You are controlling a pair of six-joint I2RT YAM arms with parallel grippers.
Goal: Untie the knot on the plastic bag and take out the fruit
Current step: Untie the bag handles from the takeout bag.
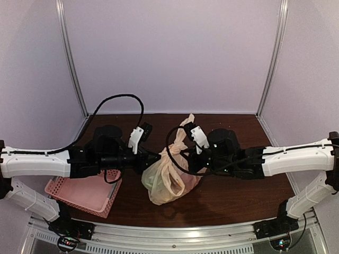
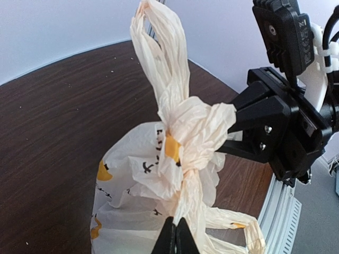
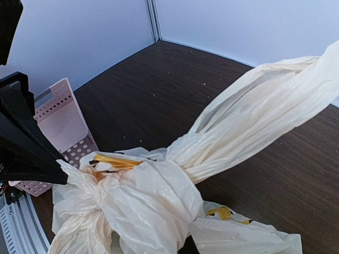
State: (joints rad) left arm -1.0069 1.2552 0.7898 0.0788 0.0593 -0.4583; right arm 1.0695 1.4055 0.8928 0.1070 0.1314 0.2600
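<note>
1. Top external view: the thin pale peach plastic bag (image 1: 168, 182) sits in the middle of the dark brown wooden table (image 1: 238, 196). The twisted knot of tied handles (image 1: 177, 150) is at its top. The left gripper (image 1: 157, 158) and right gripper (image 1: 192, 162) meet that knot from opposite sides, which looks to me like a set-up for pulling the tie apart. A pink perforated plastic basket (image 1: 79, 191) lies at the near left, probably for whatever comes out. The fruit is hidden inside the bag; only a greenish and a pinkish tint show through its wall.

2. Left wrist view: the left gripper's black fingertips (image 2: 170, 241) are pressed together on a strand running off the knot (image 2: 198, 129). Opposite, the right gripper (image 2: 234, 123) is clamped on the knot's right lobe. The knot's upright tail stands free, gripped by neither.

3. Right wrist view: the right gripper's own fingers barely show under the crumpled plastic. The left gripper (image 3: 59, 170) pinches the left edge of the knot (image 3: 153, 198), and the tail runs off to the far right. The tie looks tight and unloosened, so I judge the task to be at an early stage.
</note>
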